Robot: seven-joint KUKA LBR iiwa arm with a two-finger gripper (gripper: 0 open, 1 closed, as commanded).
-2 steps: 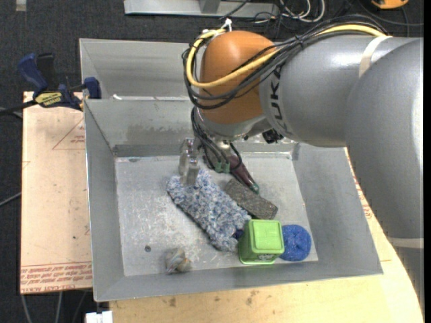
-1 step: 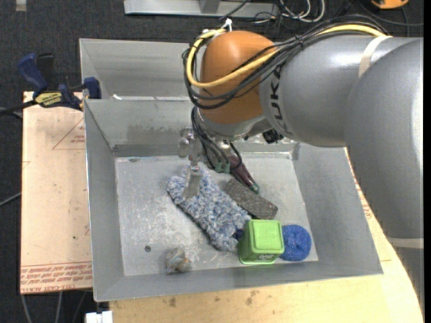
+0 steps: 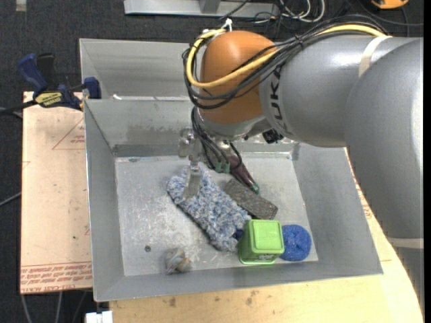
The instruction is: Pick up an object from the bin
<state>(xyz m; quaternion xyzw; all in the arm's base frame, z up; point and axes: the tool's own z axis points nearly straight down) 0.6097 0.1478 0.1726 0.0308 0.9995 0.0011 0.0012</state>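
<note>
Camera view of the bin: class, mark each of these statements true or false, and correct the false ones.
1. The green block lies right beside the blue round thing. True.
2. The knitted cloth is red. False: it is blue and white.
3. The small grey lump lies apart from the other things, towards the bin's near left corner. True.
4. The green block rests against the bin's far wall. False: it lies near the near wall, towards the right.
5. The gripper is over the far end of the knitted cloth. True.
</note>
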